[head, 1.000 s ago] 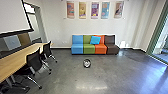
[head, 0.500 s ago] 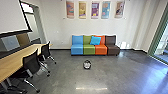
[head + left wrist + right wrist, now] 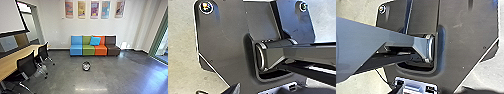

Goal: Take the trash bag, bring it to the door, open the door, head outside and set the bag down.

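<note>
Round black-and-white thing [image 3: 86,66] on floor [image 3: 112,72], in front of multicolored sofa [image 3: 88,50]; too small to tell if it's the trash bag. Can't tell if left gripper [image 3: 235,88] or right gripper [image 3: 399,89] is apart or together. Near mesh chair [image 3: 27,66], tabletop [image 3: 15,60], screen [image 3: 11,17] cut off. Posters' [image 3: 94,9] writing unreadable. Blue cushion [image 3: 95,41] on sofa.
</note>
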Controlling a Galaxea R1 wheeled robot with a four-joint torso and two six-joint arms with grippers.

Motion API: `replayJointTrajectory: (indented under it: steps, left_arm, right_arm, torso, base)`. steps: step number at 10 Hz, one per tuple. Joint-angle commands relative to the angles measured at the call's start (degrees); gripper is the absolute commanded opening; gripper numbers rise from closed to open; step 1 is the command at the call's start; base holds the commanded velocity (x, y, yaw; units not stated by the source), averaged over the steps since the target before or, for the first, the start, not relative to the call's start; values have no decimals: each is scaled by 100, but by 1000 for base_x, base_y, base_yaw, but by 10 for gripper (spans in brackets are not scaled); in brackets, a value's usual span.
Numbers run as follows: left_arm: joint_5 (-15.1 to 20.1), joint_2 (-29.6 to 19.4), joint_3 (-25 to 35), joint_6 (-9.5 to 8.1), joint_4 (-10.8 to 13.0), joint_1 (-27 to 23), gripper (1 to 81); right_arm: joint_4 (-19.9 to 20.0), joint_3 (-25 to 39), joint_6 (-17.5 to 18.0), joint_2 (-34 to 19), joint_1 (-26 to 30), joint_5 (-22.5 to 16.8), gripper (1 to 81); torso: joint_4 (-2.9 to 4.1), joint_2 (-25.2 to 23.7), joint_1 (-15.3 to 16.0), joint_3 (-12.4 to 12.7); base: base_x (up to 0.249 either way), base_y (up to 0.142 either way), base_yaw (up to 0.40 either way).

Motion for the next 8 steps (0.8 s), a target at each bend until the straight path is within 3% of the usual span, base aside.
replayJointTrajectory:
  steps: [1, 8]
  left_arm:
    - [349, -15, 24, 1, 40, -196, 811]
    - [349, -6, 24, -7, 40, -213, 811]
  right_arm:
    - [-96, 38, -60, 5, 159, -339, 811]
    - [-78, 30, -60, 14, 168, -330, 811]
  torso:
    - [0, 0, 0, 0]
    - [-2, 0, 0, 0]
  base:
    - [176, -63, 0]
    - [179, 0, 0]
